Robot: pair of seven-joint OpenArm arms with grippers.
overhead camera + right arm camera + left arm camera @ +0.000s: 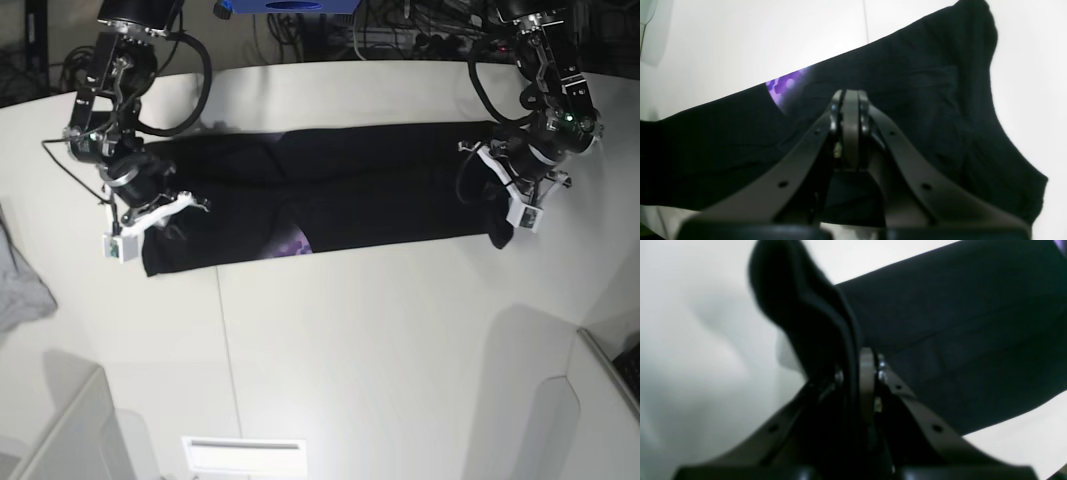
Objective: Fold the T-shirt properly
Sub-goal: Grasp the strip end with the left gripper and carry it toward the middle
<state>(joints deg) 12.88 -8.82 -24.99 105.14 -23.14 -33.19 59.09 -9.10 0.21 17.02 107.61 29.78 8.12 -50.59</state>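
- Your T-shirt (340, 195) lies on the white desk (380, 340) as a long black band, running side to side across the far half, between the two arms.
- A purple patch of its print (292, 243) peeks out at the band's near edge, left of centre in the base view; the right wrist view shows the same purple (786, 83) at a fold.
- Your left gripper (857, 368) is at the band's end on the right of the base view. Its jaws are pinched nearly together on a raised fold of black cloth that stands up between them.
- Your right gripper (850, 106) is at the other end, over the shirt. Its jaws are pressed fully together; you cannot tell from these views whether any cloth is caught between them.
- A grey cloth (18, 285) lies at the desk's left edge in the base view, well apart from the shirt.
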